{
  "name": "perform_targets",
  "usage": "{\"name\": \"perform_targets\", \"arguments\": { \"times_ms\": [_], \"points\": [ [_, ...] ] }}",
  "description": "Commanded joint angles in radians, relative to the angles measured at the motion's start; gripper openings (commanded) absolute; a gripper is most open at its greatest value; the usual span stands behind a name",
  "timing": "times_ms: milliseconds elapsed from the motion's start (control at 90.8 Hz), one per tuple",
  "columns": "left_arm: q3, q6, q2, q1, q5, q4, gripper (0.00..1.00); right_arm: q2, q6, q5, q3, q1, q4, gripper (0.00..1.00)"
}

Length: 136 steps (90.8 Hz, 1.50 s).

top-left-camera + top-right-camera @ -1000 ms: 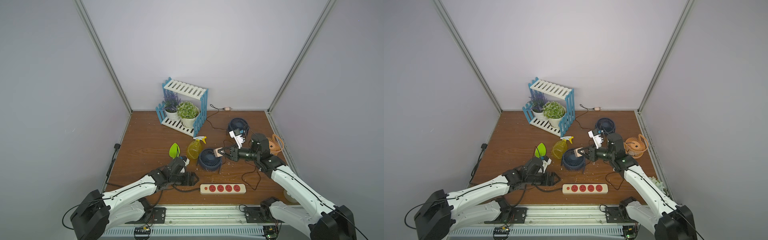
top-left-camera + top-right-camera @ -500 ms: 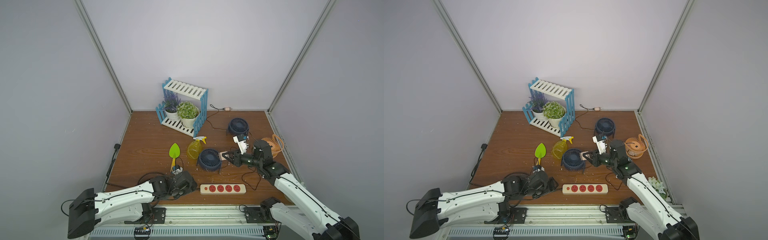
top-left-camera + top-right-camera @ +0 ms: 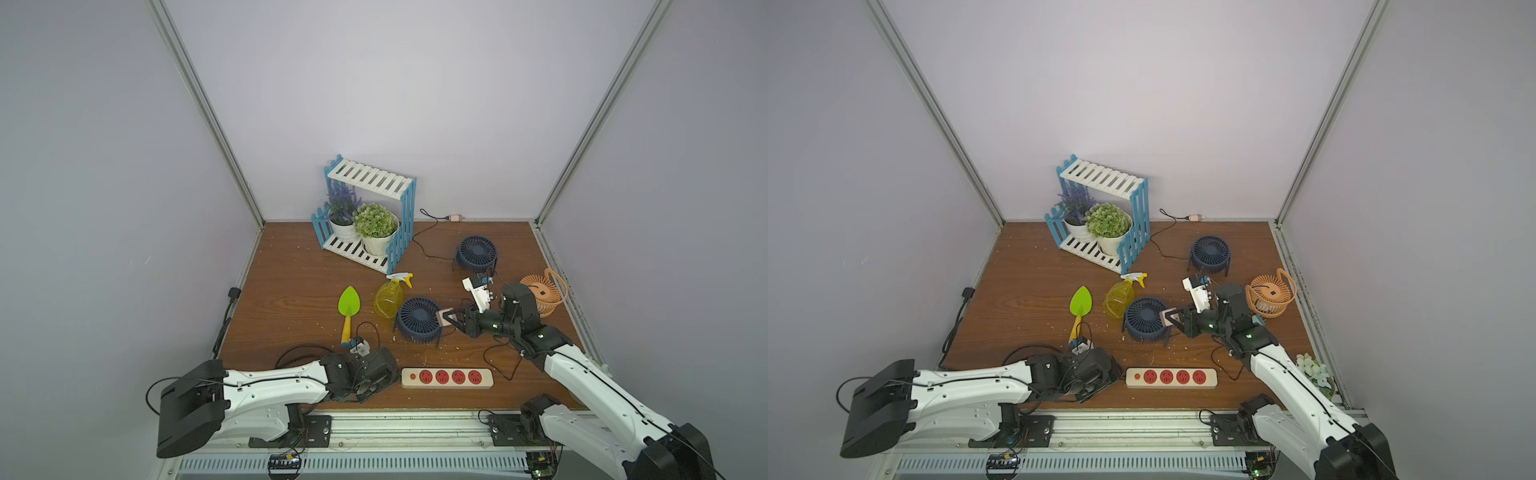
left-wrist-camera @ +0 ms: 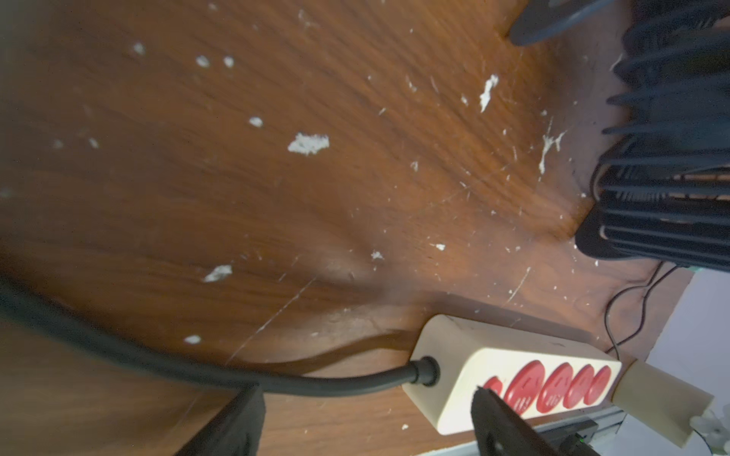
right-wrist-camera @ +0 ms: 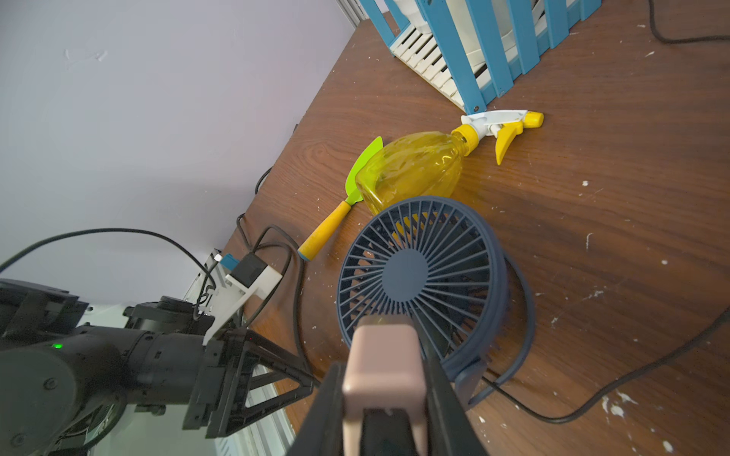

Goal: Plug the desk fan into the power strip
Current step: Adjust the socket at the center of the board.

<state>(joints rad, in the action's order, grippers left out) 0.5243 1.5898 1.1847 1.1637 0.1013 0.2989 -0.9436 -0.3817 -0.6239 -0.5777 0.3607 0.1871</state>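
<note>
Left gripper [image 3: 380,376] moved beside power strip [image 3: 446,377] (rack [image 3: 370,178] holds pots [image 3: 376,245]).

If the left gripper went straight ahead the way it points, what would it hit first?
Most likely the power strip, its near end just ahead of the open fingers; depth is unclear.

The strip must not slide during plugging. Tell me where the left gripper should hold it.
Take the strip by its cord end, jaws across the narrow width, coming from that end. It lies flat, sockets up; this probably keeps all four clear, and the open left gripper is beside it.
</note>
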Motion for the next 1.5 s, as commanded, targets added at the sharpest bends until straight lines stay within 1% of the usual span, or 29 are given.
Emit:
{"name": "perform_targets", "arguments": {
  "times_ms": [0,44,132,187,253,352,418,539,616,738,826,936,1057,1145,1211,1321,1431,1486],
  "points": [
    [-0.03,0.016,0.05,-0.03,0.033,-0.122,0.83,-0.005,0.0,-0.003,-0.02,0.005,-0.053,0.0],
    [-0.013,0.003,0.067,-0.032,0.025,-0.115,0.82,-0.007,-0.007,-0.005,-0.019,0.005,-0.063,0.0],
    [0.05,-0.03,0.08,-0.03,0.014,-0.009,0.84,-0.008,-0.005,0.0,-0.014,0.005,-0.058,0.0],
    [0.071,-0.041,0.065,-0.03,0.026,0.038,0.86,-0.004,0.0,0.006,-0.009,0.006,-0.049,0.0],
    [0.06,-0.038,0.044,-0.041,0.041,0.047,0.87,-0.001,-0.001,0.02,0.005,0.004,-0.05,0.0],
    [0.011,-0.03,0.032,-0.082,0.016,0.012,0.86,-0.018,-0.004,0.03,0.014,0.006,-0.049,0.0],
    [0.02,-0.032,0.02,-0.087,0.015,0.028,0.85,-0.035,-0.007,0.028,0.009,0.006,-0.047,0.0],
    [0.105,-0.057,-0.016,-0.085,-0.009,0.167,0.85,-0.056,-0.017,0.038,0.007,0.006,-0.071,0.0],
    [0.13,-0.033,-0.062,-0.072,-0.015,0.23,0.84,-0.088,-0.016,0.036,-0.008,0.006,-0.081,0.0],
    [0.117,0.013,-0.114,-0.048,-0.003,0.297,0.84,-0.14,-0.023,0.027,-0.025,0.009,-0.114,0.0],
    [0.08,0.046,-0.106,-0.045,-0.031,0.253,0.83,-0.159,-0.025,0.027,-0.028,0.007,-0.134,0.0],
    [0.061,0.063,-0.054,-0.023,-0.044,0.178,0.84,-0.166,-0.028,0.025,-0.024,0.009,-0.153,0.0],
    [0.038,0.075,0.004,-0.011,-0.085,0.086,0.86,-0.163,-0.031,0.014,-0.02,0.011,-0.156,0.0],
    [0.005,0.089,0.021,-0.011,-0.092,0.035,0.87,-0.155,-0.028,0.015,-0.01,0.013,-0.159,0.0],
    [-0.031,0.101,0.03,-0.027,-0.092,-0.025,0.87,-0.153,-0.025,0.015,-0.007,0.014,-0.158,0.0],
    [-0.032,0.08,0.048,-0.059,-0.039,-0.034,0.85,-0.151,-0.028,0.016,-0.005,0.014,-0.163,0.0],
    [-0.001,0.033,0.058,-0.094,0.054,0.004,0.81,-0.148,-0.031,0.026,-0.007,0.015,-0.173,0.0],
    [-0.006,0.027,0.064,-0.113,0.099,-0.004,0.76,-0.146,-0.031,0.028,-0.011,0.015,-0.174,0.0]
  ]
}}
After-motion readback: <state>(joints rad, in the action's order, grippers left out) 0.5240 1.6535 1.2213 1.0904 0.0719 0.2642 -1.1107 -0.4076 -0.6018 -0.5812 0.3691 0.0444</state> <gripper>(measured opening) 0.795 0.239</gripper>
